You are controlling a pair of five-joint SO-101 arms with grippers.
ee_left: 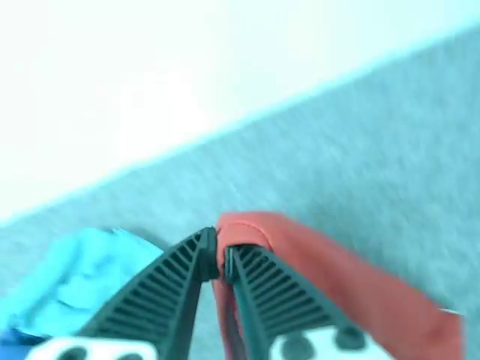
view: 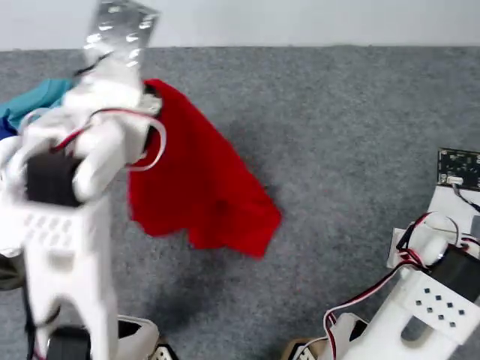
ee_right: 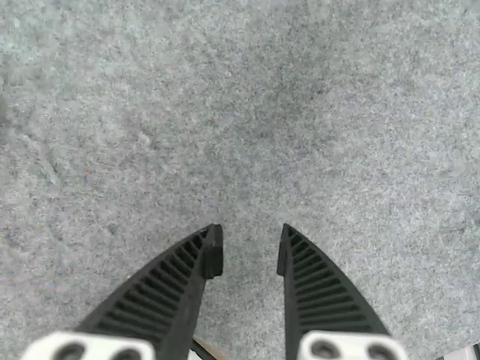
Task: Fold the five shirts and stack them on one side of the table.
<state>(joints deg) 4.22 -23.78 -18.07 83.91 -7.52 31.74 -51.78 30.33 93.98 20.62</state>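
Note:
A red shirt (view: 199,184) hangs from my left gripper, lifted off the grey table with its lower part draping toward the middle. In the left wrist view my left gripper (ee_left: 221,259) is shut on a fold of the red shirt (ee_left: 322,277). A teal shirt (view: 34,101) lies bunched at the table's far left, with a blue one under it; the teal shirt (ee_left: 71,281) sits just beside the gripper. My right gripper (ee_right: 246,251) is open over bare table. The right arm (view: 427,292) rests at the near right.
The grey felt table (view: 345,150) stretches wide between the two arms. A white wall (view: 300,19) borders the far edge. A small circuit board (view: 457,169) stands at the right edge.

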